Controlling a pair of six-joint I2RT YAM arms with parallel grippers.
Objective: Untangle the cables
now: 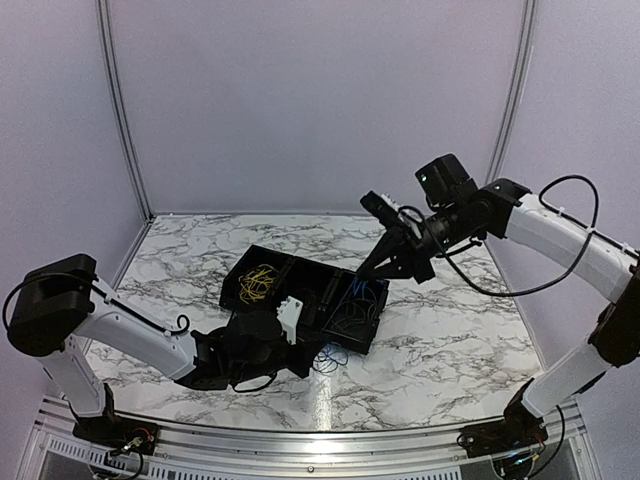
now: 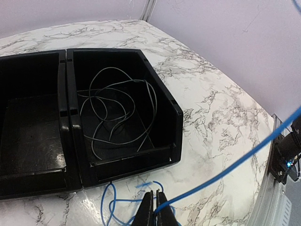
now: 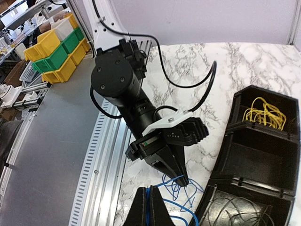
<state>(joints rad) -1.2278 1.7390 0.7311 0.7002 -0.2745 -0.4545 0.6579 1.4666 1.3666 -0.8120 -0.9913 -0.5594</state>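
A white table (image 1: 450, 340) veined in grey marble is seen, with a black tray (image 2: 175, 123), yellow cables (image 1: 259, 284), blue cables (image 3: 176, 187) and a grey wire (image 2: 117, 108).

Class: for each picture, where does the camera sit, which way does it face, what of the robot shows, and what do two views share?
Top: above and behind the bases, facing down on table and tray; left arm and right arm show.
Left wrist: low by the tray, facing across it to the wall; shut left fingers show.
Right wrist: raised, facing left across the table; shut right fingers and the left arm show.
Shared: both wrist views show the pinched blue cable.
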